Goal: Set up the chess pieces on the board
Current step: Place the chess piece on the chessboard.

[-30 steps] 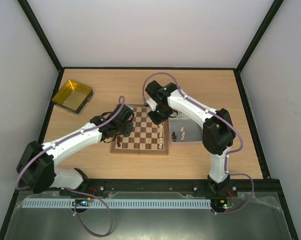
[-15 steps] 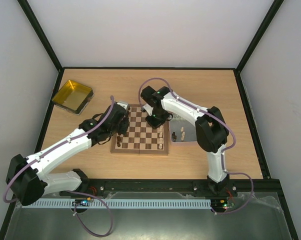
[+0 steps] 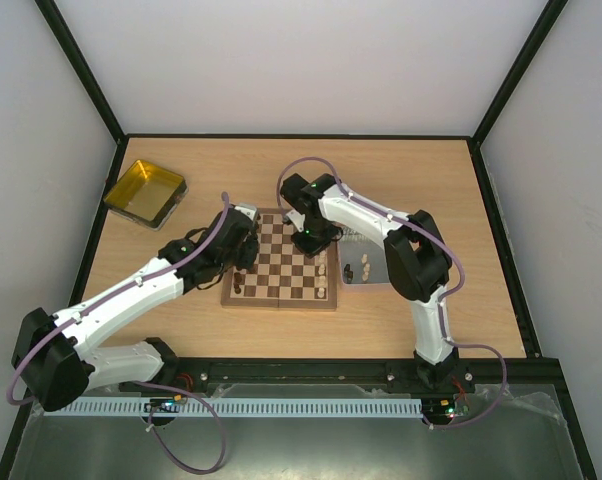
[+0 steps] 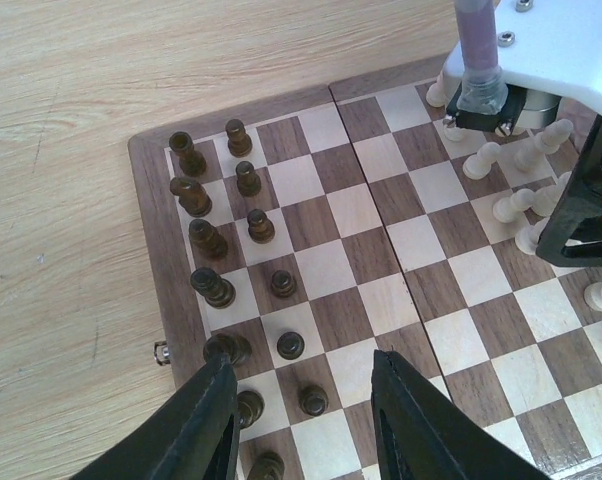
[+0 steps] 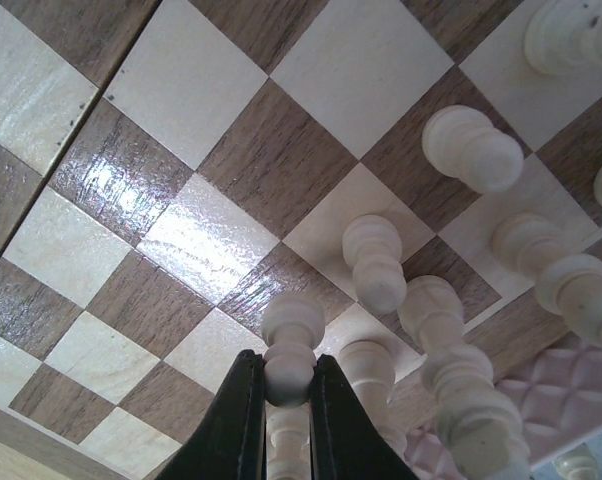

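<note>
The chessboard (image 3: pixel 281 262) lies mid-table. Dark brown pieces (image 4: pixel 209 240) stand in two columns along its left side, and pale pieces (image 5: pixel 373 262) stand along its right side. My left gripper (image 4: pixel 299 375) is open and empty, its fingers (image 4: pixel 203 415) hanging above the dark pieces near the middle of the board's left edge. My right gripper (image 5: pixel 284 375) is shut on a pale piece (image 5: pixel 291 345), holding it just above the board beside the other pale pieces. In the top view the right gripper (image 3: pixel 309 238) is over the board's far right part, and the left gripper (image 3: pixel 243 258) over its left edge.
A grey metal tray (image 3: pixel 373 262) with a few pieces sits right of the board. A yellow tray (image 3: pixel 144 192) stands at the far left. Black frame rails edge the table. The right arm (image 4: pixel 541 60) reaches across the board's far right corner.
My left arm has risen a little over the board's left edge. My right gripper has come down a little toward the board, then stayed nearly still.
</note>
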### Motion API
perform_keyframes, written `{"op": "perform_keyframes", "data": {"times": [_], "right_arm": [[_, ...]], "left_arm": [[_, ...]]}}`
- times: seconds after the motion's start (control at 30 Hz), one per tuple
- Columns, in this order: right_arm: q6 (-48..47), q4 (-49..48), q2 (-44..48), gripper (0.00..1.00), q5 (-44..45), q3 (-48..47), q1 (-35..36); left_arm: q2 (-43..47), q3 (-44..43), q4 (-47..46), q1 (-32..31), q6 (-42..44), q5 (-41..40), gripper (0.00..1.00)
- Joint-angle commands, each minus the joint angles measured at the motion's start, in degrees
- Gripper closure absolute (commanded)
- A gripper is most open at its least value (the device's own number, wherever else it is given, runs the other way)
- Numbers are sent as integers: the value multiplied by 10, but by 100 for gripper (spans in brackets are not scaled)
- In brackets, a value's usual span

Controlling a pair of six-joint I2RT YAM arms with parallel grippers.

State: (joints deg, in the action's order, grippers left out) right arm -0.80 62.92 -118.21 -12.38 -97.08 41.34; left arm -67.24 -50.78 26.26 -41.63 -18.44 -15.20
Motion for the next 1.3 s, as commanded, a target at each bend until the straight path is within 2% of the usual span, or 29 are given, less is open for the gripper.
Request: {"op": "perform_keyframes", "data": {"times": [0.0, 0.57, 1.27], "right_arm": [[6, 10, -11, 97, 15, -16, 3], [1, 16, -14, 88, -1, -10, 3], [-2, 19, -13, 92, -1, 3, 11]], "left_arm": [[6, 8, -9, -3, 5, 5, 61], [1, 8, -15, -1, 7, 17, 61], [3, 8, -20, 3, 10, 26, 61]]}}
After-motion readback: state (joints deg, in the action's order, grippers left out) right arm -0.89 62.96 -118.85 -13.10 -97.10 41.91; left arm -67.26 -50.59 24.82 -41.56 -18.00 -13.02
